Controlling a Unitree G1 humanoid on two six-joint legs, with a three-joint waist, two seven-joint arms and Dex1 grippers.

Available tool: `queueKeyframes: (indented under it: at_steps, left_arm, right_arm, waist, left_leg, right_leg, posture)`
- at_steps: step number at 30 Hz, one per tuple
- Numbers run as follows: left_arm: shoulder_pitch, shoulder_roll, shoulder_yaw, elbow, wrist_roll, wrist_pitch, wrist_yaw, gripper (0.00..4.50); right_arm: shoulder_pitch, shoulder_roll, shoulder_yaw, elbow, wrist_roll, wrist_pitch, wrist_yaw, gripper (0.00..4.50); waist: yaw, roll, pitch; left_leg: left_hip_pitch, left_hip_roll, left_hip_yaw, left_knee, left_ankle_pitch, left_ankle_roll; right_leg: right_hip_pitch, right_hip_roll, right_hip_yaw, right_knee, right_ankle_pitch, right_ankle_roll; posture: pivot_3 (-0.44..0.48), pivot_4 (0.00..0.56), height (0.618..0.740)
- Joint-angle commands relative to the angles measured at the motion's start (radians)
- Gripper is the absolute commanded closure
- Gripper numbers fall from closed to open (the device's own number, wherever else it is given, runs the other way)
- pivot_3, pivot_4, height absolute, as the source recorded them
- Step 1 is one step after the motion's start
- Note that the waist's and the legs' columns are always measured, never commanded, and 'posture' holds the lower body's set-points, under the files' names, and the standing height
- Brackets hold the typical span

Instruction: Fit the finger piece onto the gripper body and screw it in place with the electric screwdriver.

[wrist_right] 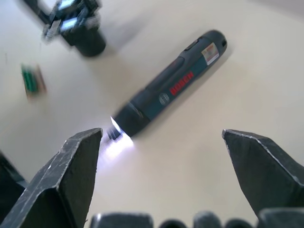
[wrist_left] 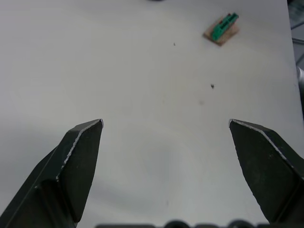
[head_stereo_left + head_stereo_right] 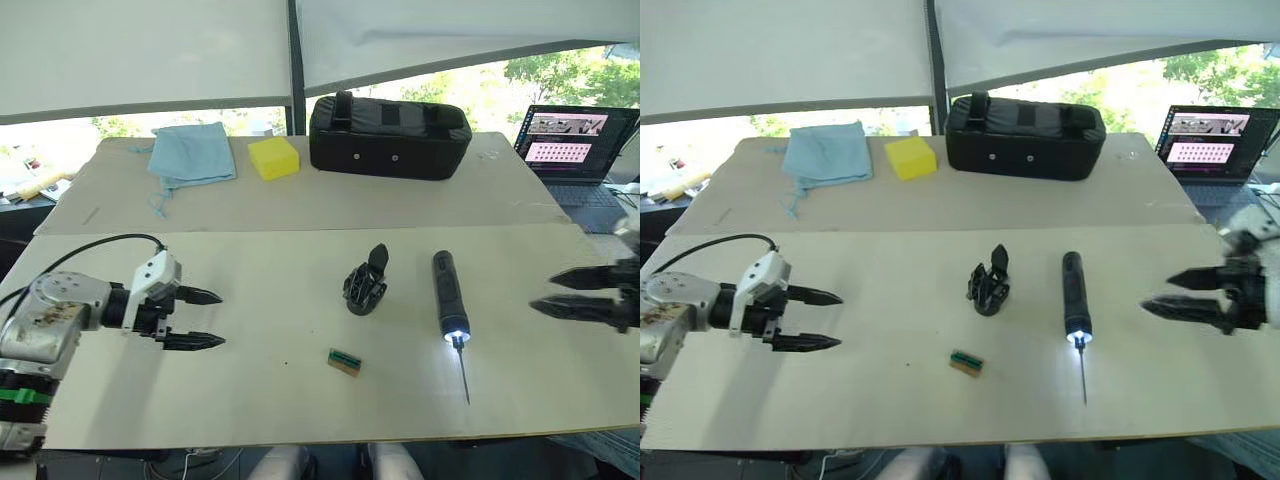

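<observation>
Beige table (image 3: 250, 400) with gripper body (image 3: 366, 285), electric screwdriver (image 3: 449, 296), green-and-brown block (image 3: 344, 361).

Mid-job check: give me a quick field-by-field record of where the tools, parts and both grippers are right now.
left gripper: open, holding nothing, over bare table at the robot's left
right gripper: open, holding nothing, to the right of the screwdriver
electric screwdriver: lying flat on the table, tip light on, bit pointing toward the robot
gripper body: standing on the table, left of the screwdriver, untouched
finger piece: a pointed black finger rises from the body; a separate piece cannot be told apart
green-and-brown block: on the table, nearer the robot than the body
</observation>
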Motion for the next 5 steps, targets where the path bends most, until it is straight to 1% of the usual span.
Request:
queueKeyframes:
  at_steps: [1, 2, 3, 5]
  left_arm:
    - [-0.042, 0.023, 0.034, 0.042, -0.018, -0.014, -0.033, 0.0]
    - [-0.053, 0.02, 0.032, 0.058, -0.012, -0.021, -0.035, 0.0]
    - [-0.061, 0.014, 0.031, 0.064, -0.009, -0.024, -0.034, 0.0]
    - [-0.079, 0.001, 0.029, 0.075, -0.011, -0.031, -0.035, 0.0]
  right_arm:
    - [0.029, -0.012, -0.093, 0.135, -0.122, -0.259, 0.099, 0.02]
    - [0.032, -0.008, -0.097, 0.175, -0.143, -0.308, 0.111, 0.02]
    - [0.031, -0.004, -0.099, 0.206, -0.155, -0.345, 0.126, 0.02]
    - [0.03, 0.004, -0.099, 0.235, -0.163, -0.364, 0.146, 0.02]
  waist:
    - [-0.005, 0.001, 0.001]
    - [-0.007, 0.002, 0.001]
    - [-0.008, 0.002, 0.001]
    - [-0.01, 0.002, 0.001]
  left_leg:
    - [0.005, 0.0, 0.001, 0.0, -0.001, 0.0]
    - [0.009, 0.0, 0.001, 0.0, -0.002, 0.001]
    - [0.011, 0.0, 0.001, 0.0, -0.002, 0.001]
    - [0.012, 0.0, 0.001, 0.0, -0.003, 0.001]
  right_leg:
    - [0.004, 0.0, 0.0, 0.0, -0.001, 0.002]
    - [0.009, -0.001, 0.0, 0.0, -0.003, 0.004]
    - [0.011, -0.001, 0.001, 0.0, -0.007, 0.01]
    - [0.011, -0.001, 0.001, 0.0, -0.007, 0.011]
  posture:
    - [0.0, 0.15, 0.74]
    - [0.0, 0.15, 0.74]
    - [0.0, 0.15, 0.74]
    - [0.0, 0.15, 0.74]
